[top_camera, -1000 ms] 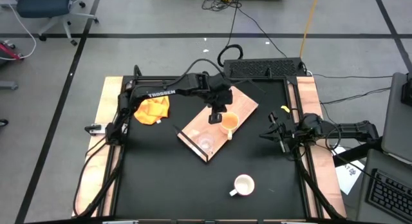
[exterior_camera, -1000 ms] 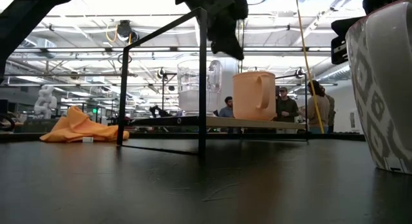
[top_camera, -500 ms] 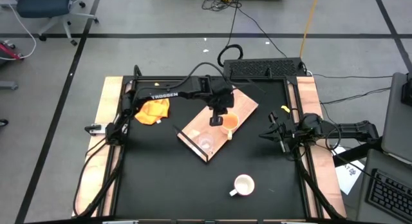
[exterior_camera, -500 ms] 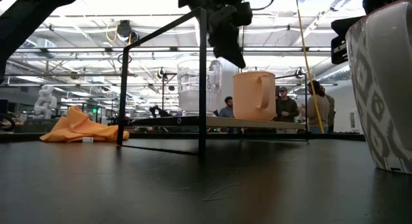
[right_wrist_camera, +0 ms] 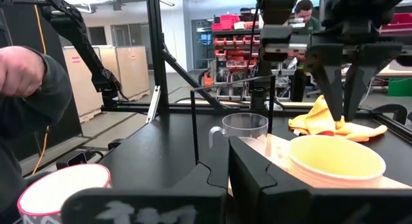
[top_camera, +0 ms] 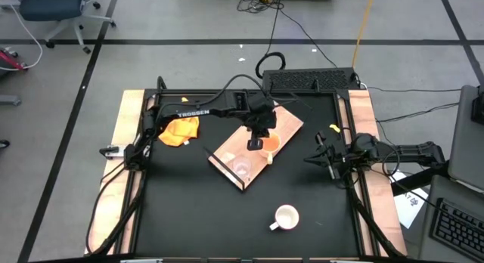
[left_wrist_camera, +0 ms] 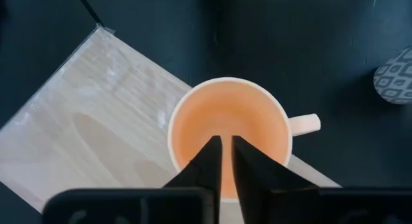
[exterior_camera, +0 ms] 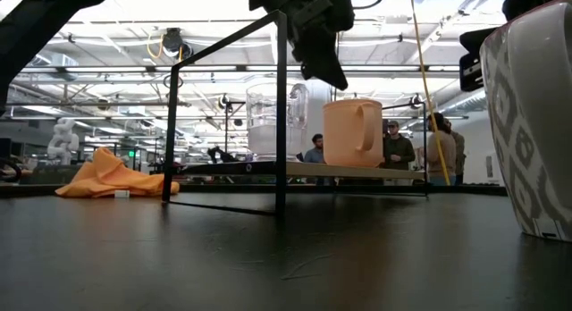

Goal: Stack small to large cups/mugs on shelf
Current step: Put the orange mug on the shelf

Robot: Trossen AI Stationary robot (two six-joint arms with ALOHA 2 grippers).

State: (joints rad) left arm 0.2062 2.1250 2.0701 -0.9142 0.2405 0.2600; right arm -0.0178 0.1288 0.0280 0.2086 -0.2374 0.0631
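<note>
Left claw [left_wrist_camera: 226,161] hangs right over the yellow-orange mug [left_wrist_camera: 230,135] on the shelf [top_camera: 257,142], fingers nearly pinched together and holding nothing. If it drops like that it'll probably just poke inside or clip the rim and shove the mug off the edge. Clear glass cup [top_camera: 242,168] sits near it on the board; white mug [top_camera: 286,217] waits on the desk [top_camera: 181,210]. Right claw [top_camera: 330,162] idles at the desk's side, barely apart.

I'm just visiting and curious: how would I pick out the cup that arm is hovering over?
Find the light wooden shelf lying at an angle mid-table. Two vessels stand on it: a clear glass cup and, directly beneath the left gripper, the yellow-orange mug. It is the only opaque, handled one there.
</note>
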